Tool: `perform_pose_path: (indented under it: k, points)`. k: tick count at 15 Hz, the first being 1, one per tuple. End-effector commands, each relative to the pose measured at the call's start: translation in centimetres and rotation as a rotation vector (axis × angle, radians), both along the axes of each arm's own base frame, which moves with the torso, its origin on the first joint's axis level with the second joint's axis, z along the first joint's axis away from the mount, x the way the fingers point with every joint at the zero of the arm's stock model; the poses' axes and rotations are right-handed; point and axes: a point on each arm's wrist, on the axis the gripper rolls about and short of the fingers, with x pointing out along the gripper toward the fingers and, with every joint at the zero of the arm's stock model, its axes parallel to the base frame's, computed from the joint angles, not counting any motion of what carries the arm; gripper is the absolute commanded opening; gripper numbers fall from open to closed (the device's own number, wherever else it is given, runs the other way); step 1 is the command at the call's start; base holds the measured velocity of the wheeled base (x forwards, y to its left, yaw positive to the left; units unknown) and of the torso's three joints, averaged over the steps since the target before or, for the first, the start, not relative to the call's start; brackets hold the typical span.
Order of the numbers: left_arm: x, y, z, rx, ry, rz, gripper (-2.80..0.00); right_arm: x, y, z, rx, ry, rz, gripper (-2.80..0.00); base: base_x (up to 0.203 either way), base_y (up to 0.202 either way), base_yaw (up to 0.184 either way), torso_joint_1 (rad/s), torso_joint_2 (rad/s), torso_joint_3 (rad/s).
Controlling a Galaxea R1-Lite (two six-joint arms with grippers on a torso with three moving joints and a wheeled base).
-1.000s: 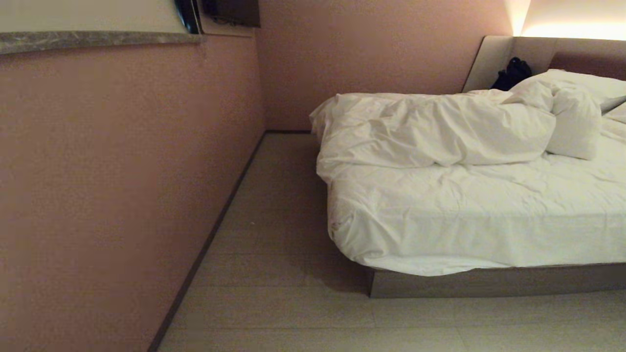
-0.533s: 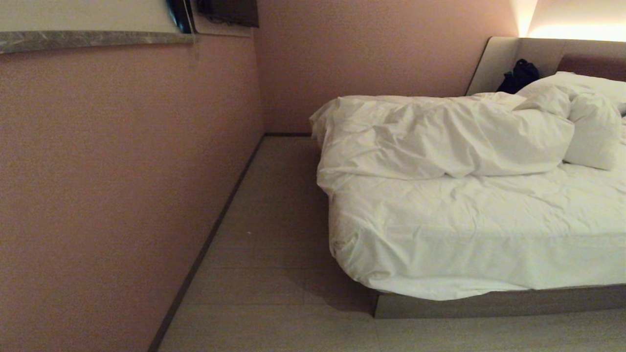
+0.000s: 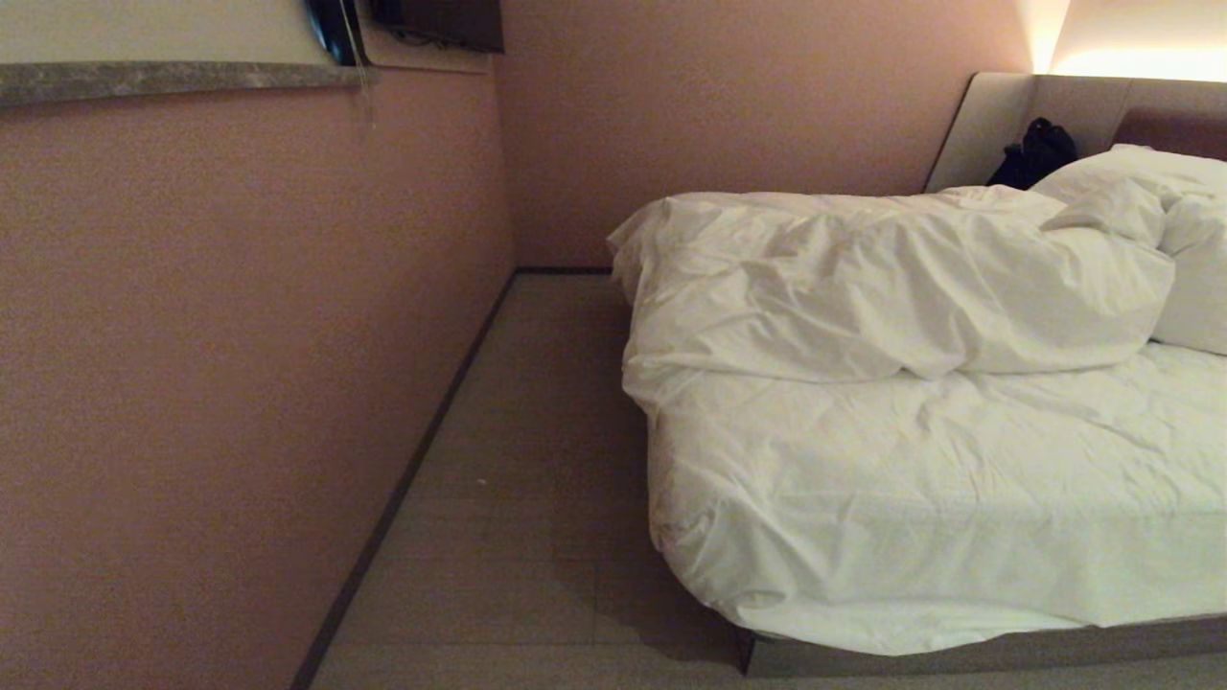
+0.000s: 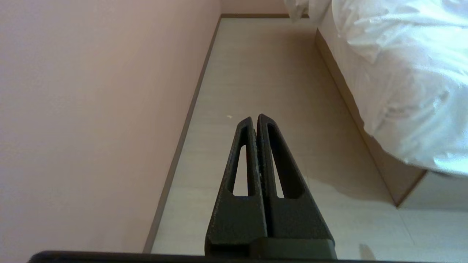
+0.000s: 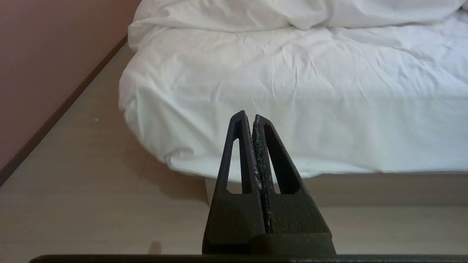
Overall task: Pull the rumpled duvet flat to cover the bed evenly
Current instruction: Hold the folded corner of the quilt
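The low white-sheeted bed with a beige-grey base (image 3: 959, 654) is cut off by the head view's right edge, so its far side is not seen. The white pillow (image 3: 1193, 287) is cropped there too, and partly hidden behind the rumpled white puffy duvet (image 3: 891, 278). What the small black object (image 3: 1033, 153) against the padded headboard is cannot be told.

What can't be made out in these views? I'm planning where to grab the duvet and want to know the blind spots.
- The bed: its right side and most of the headboard are cut off by the head view's right edge.
- The duvet: its far edge is hidden behind its own bunched fold.
- The black object by the headboard: too dark and small to identify.
- The pillow: cut by the same edge.
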Motion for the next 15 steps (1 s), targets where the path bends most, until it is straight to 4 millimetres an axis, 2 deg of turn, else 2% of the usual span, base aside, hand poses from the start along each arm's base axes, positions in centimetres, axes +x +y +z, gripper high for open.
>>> perform_pose_path:
  k: [1,11,15]
  points:
    - [0.0,0.0,0.0,0.0,0.0,0.0,-2.8,0.01,0.0,0.0,0.0,0.001,-0.001,-2.8,0.197,0.0,0.001,0.0,0.0,0.0]
    - [0.0,0.0,0.0,0.009,0.0,-0.002,-2.8,0.01,0.0,0.0,0.0,0.001,0.0,-2.8,0.195,0.0,0.0,0.001,0.0,0.002]
    - [0.0,-0.01,-0.02,0.034,0.002,-0.005,-2.8,0.01,0.0,0.0,0.0,0.001,0.0,-2.8,0.055,0.0,-0.001,0.005,0.0,0.001]
